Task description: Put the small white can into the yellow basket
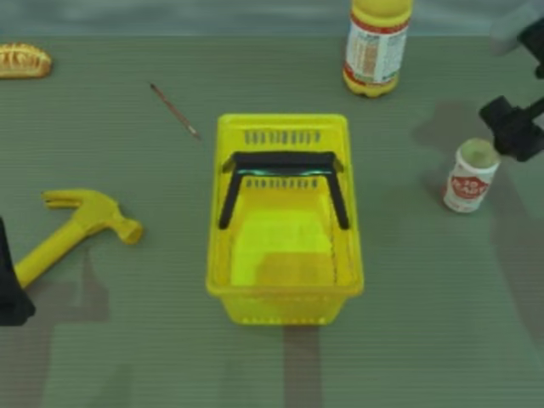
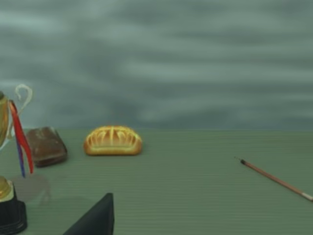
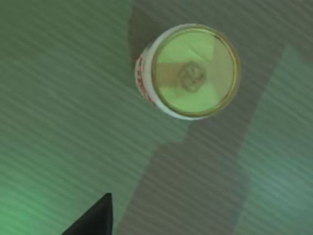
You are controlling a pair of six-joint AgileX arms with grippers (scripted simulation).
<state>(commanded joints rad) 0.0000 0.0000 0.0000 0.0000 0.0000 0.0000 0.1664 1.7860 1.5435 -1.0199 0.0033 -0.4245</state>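
The small white can [image 1: 470,176] stands upright at mid-right, well apart from the yellow basket [image 1: 285,221] at centre. The right gripper [image 1: 512,127] hovers beside it; its grasp is unclear. A yellow bottle [image 1: 376,44] stands at the upper right, and a hammer [image 1: 81,228] lies at left.

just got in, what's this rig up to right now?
The right gripper is in the air at the table's right side, just beside the small white can, looking down on its top; nothing is gripped. The can stands upright on the table to the right of the yellow basket, which has nothing inside. The left arm sits parked at the left edge near the yellow hammer. A yellow bottle, a paintbrush and a bread loaf lie untouched.
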